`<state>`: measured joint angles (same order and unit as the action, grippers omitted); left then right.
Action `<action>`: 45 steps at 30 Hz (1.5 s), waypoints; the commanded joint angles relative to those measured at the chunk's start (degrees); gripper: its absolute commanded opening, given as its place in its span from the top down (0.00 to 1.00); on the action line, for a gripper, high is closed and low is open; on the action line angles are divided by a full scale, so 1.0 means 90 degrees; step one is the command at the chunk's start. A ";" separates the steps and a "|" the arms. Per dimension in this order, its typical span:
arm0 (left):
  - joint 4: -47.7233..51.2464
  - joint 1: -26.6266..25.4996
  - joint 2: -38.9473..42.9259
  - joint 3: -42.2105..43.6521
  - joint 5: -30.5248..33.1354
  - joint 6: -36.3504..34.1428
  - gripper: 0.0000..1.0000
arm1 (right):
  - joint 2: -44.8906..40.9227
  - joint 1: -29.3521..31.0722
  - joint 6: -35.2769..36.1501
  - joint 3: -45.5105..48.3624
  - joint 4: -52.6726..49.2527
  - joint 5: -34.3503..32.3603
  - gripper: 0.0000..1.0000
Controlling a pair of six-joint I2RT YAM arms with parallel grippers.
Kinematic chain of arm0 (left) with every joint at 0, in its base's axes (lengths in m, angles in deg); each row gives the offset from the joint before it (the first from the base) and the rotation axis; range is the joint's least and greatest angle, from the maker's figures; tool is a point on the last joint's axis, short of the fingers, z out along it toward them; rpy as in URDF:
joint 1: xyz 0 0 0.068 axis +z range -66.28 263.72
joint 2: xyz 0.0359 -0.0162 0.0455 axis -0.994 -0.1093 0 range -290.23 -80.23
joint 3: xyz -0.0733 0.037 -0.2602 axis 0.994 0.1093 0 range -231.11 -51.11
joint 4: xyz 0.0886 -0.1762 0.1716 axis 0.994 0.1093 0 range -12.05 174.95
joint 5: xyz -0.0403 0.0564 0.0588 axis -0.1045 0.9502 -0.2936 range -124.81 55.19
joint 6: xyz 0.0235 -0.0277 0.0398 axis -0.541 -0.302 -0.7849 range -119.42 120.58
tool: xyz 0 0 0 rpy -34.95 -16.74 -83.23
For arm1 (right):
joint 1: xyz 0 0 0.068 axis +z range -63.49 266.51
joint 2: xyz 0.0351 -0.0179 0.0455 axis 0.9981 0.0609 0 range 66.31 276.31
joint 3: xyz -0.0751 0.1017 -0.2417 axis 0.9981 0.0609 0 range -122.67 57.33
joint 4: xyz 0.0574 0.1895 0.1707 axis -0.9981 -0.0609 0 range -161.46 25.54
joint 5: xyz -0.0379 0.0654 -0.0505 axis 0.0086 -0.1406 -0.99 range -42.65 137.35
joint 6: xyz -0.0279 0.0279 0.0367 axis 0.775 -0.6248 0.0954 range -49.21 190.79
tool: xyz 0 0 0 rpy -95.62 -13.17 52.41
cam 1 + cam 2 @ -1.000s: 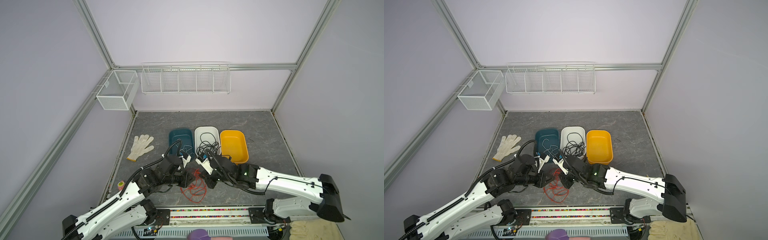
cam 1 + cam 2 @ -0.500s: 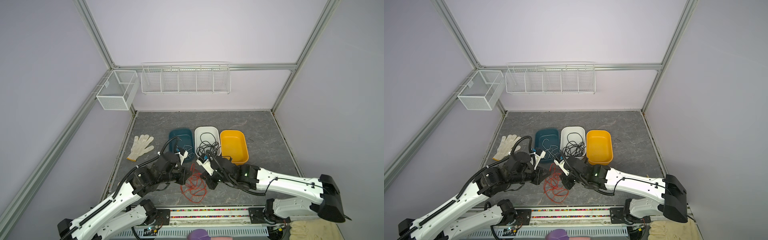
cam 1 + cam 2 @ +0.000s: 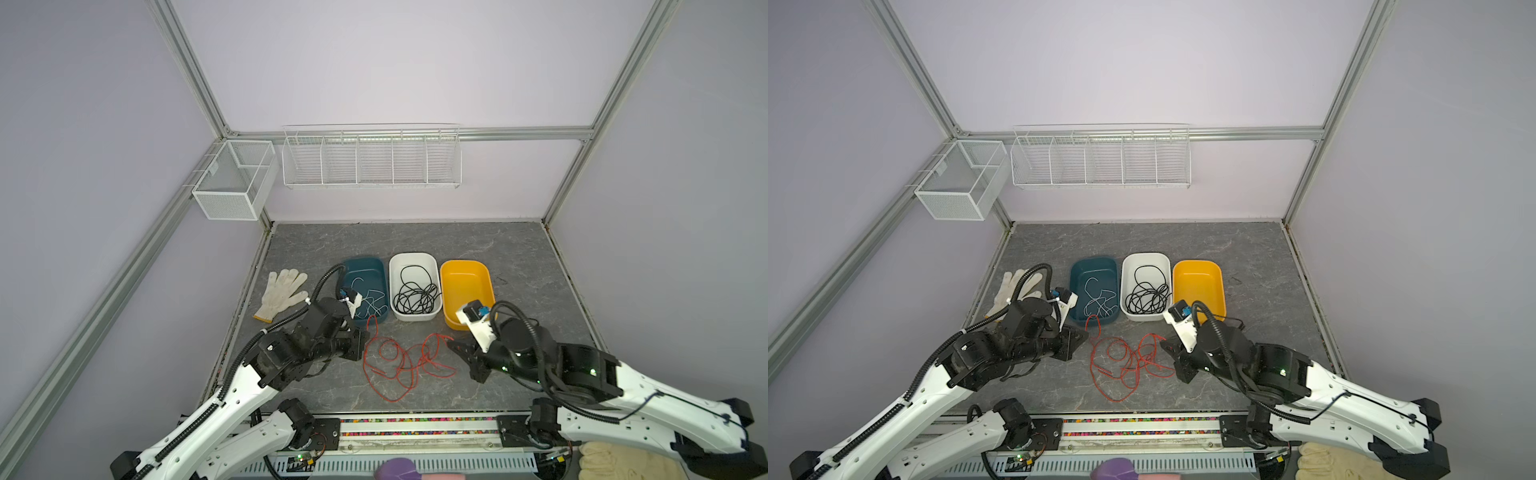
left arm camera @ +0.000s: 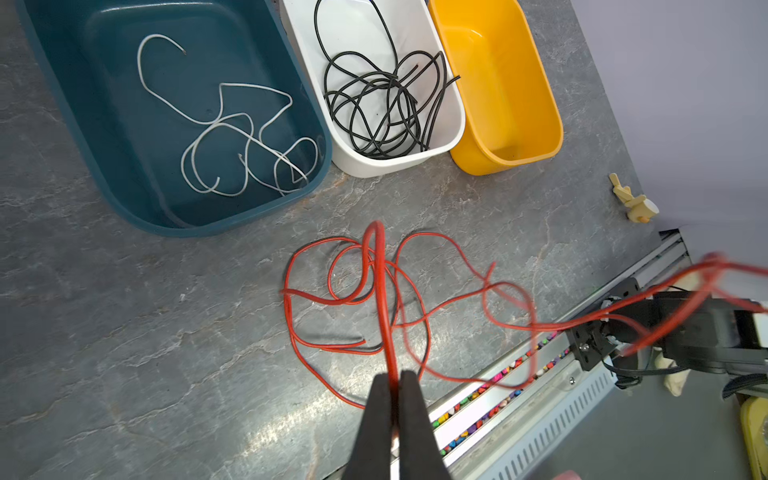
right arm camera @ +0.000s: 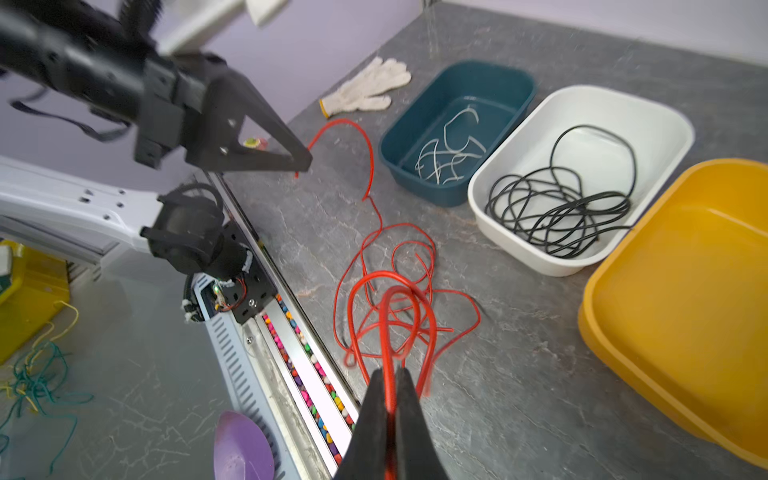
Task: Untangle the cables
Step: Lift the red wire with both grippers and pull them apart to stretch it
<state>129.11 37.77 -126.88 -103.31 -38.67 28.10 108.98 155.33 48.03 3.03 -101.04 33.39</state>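
A loose tangle of red cables (image 3: 409, 360) (image 3: 1129, 361) lies on the grey table between my two arms. My left gripper (image 3: 365, 336) (image 4: 394, 376) is shut on one red strand (image 4: 384, 299), which arches up beside the teal bin (image 3: 365, 266). At the tangle's right side my right gripper (image 3: 451, 344) (image 5: 390, 372) is shut on a red loop (image 5: 388, 324). White cables (image 4: 232, 124) lie in the teal bin and black cables (image 4: 374, 104) in the white bin (image 3: 413, 255). The yellow bin (image 3: 463, 264) holds nothing.
A white glove (image 3: 282, 291) lies left of the bins. Wire baskets (image 3: 370, 160) and a mesh box (image 3: 232, 183) hang on the back walls. A rail with coloured beads (image 3: 415, 428) runs along the table's front edge. A small wooden piece (image 4: 631, 203) sits near the right wall.
The grippers have drawn apart from the middle, the left one leftwards and the right one rightwards. The red tangle has spread wider between them.
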 commanded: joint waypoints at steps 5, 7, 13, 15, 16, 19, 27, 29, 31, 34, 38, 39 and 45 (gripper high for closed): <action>0.0152 0.0049 0.0122 0.0043 0.0195 -0.0407 1.00 | -0.0197 -0.0182 -0.0085 -0.1045 -0.1459 -0.1350 0.94; 0.0097 0.0048 0.0118 0.0082 0.0143 -0.0417 1.00 | -0.0144 -0.0201 -0.0032 -0.1201 -0.1483 -0.1154 0.94; -0.0186 0.0052 0.0142 0.0227 -0.0164 -0.0507 1.00 | 0.0197 -0.0211 0.0103 -0.1875 -0.1783 -0.1000 0.94; -0.0425 0.0053 0.0168 0.0304 -0.0391 -0.0501 1.00 | 0.0340 -0.0205 0.0127 -0.1941 -0.1647 -0.0706 0.94; -0.0542 0.0055 0.0178 0.0346 -0.0493 -0.0472 1.00 | 0.0416 -0.0205 0.0127 -0.1994 -0.1616 -0.0589 0.94; -0.1029 0.0054 0.0212 0.0549 -0.0889 -0.0347 1.00 | 0.0652 -0.0208 0.0171 -0.2196 -0.1498 -0.0312 0.94; -0.1473 0.0048 0.0164 0.0735 -0.1103 -0.0185 1.00 | 0.1186 -0.0250 0.0510 -0.3375 -0.1976 -0.1157 0.94; -0.1561 0.0049 0.0131 0.0778 -0.1149 -0.0160 1.00 | 0.1476 -0.0248 0.0586 -0.3946 -0.2429 -0.1349 0.94; -0.1671 0.0048 0.0073 0.0849 -0.1225 -0.0115 1.00 | 0.1797 -0.0258 0.0702 -0.4537 -0.2753 -0.1562 0.94; -0.1799 0.0032 0.0042 0.0935 -0.1289 -0.0049 1.00 | 0.2263 -0.0239 0.0933 -0.5190 -0.3186 -0.2068 0.94; -0.1998 0.0009 0.0157 0.0988 -0.1397 0.0049 1.00 | 0.2467 -0.0292 0.1297 -0.4955 -0.3000 -0.2491 0.94; -0.2069 0.0003 0.0191 0.1001 -0.1474 0.0081 1.00 | 0.2508 -0.0330 0.1288 -0.4849 -0.2958 -0.2427 0.94; -0.2119 -0.0352 0.0226 0.0815 -0.1285 0.0156 1.00 | 0.2280 -0.0420 0.1225 -0.4494 -0.2304 -0.1231 0.94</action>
<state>111.06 35.95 -125.11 -94.81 -50.90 28.69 131.36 151.92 57.58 -37.58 -125.45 18.05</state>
